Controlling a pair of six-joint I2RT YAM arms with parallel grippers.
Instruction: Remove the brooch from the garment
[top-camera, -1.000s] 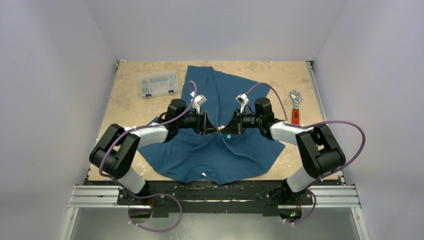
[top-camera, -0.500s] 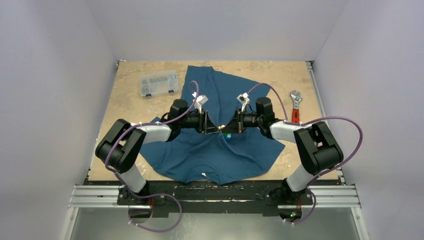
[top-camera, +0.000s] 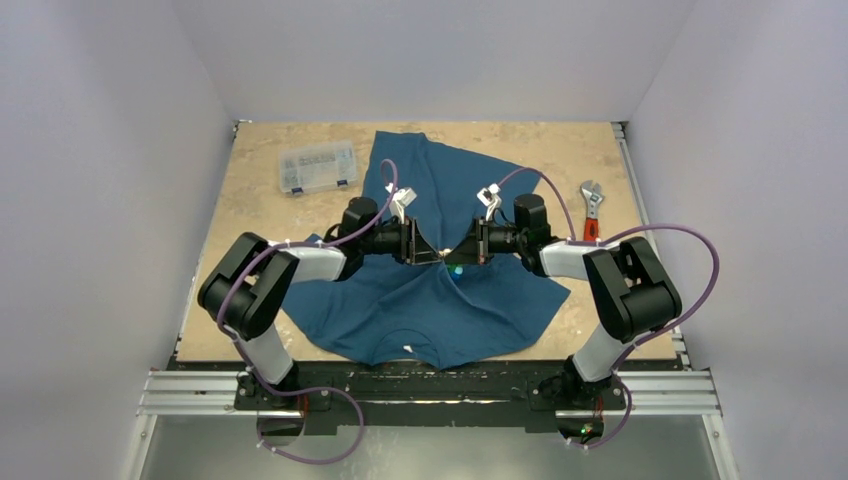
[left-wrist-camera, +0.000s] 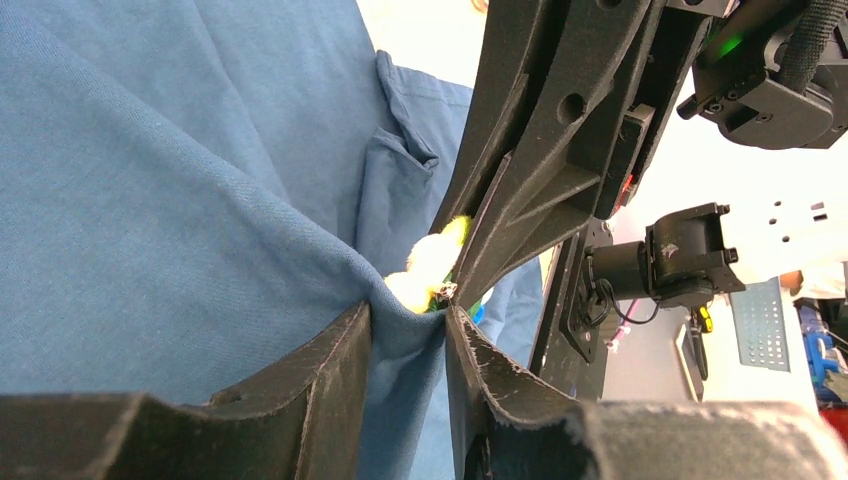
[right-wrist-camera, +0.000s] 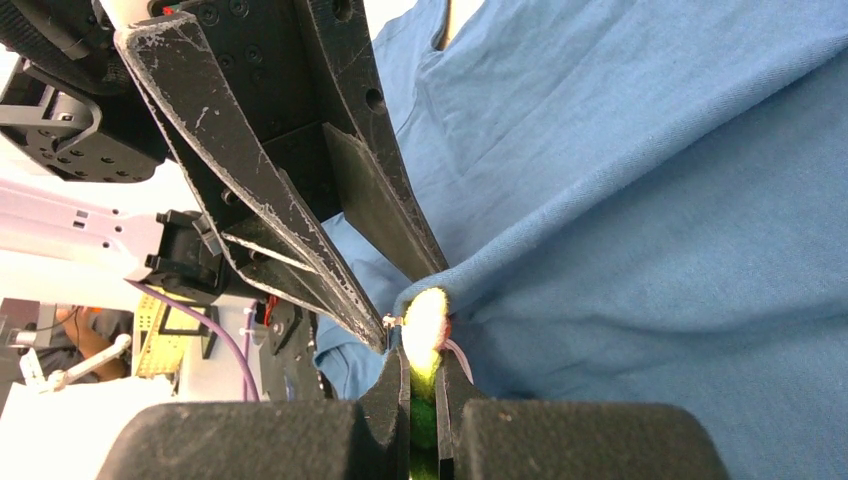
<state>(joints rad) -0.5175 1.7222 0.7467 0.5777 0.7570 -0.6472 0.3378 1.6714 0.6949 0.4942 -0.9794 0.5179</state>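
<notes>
The dark teal garment (top-camera: 440, 300) lies spread over the table, its middle pulled up into a peak between my two grippers. My left gripper (top-camera: 432, 255) is shut on a fold of the garment (left-wrist-camera: 405, 345), right beside the brooch (left-wrist-camera: 428, 268). My right gripper (top-camera: 462, 257) is shut on the brooch (right-wrist-camera: 424, 330), whose yellow and green petals show edge-on between its fingers (right-wrist-camera: 452, 385). The brooch still touches the cloth at the peak (right-wrist-camera: 520, 265). In the top view the brooch (top-camera: 455, 270) shows only as a small green speck. The two grippers meet tip to tip.
A clear plastic compartment box (top-camera: 317, 167) stands at the back left. A red-handled wrench (top-camera: 591, 215) lies at the right, beyond my right arm. The garment's neckline with its white label (top-camera: 408, 349) faces the near table edge.
Both arms have shifted only a little, keeping their height. The left gripper has closed on the garment; the grip on the brooch is unchanged.
</notes>
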